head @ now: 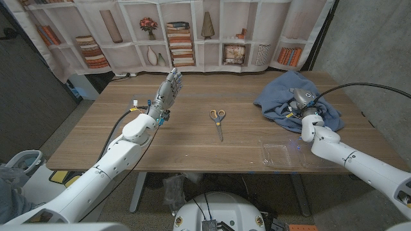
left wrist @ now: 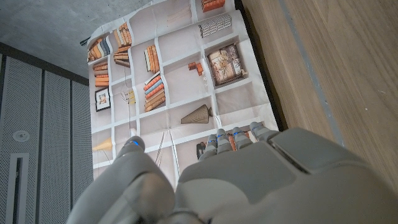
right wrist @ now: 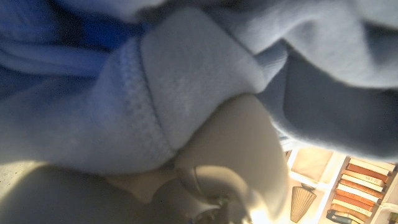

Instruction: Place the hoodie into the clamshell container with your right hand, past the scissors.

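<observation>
While hoodie [head: 297, 102] lies heaped, we judge grasp underway: right hand [head: 300, 104] buried, grip untellable; container [head: 280, 154] empty.

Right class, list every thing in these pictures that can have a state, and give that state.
hoodie: crumpled in a heap on the table, right hand buried in it.
clamshell container: on the table, nothing in it.
scissors: lying flat, blades shut.
left hand: raised, fingers forward, holding nothing.
</observation>
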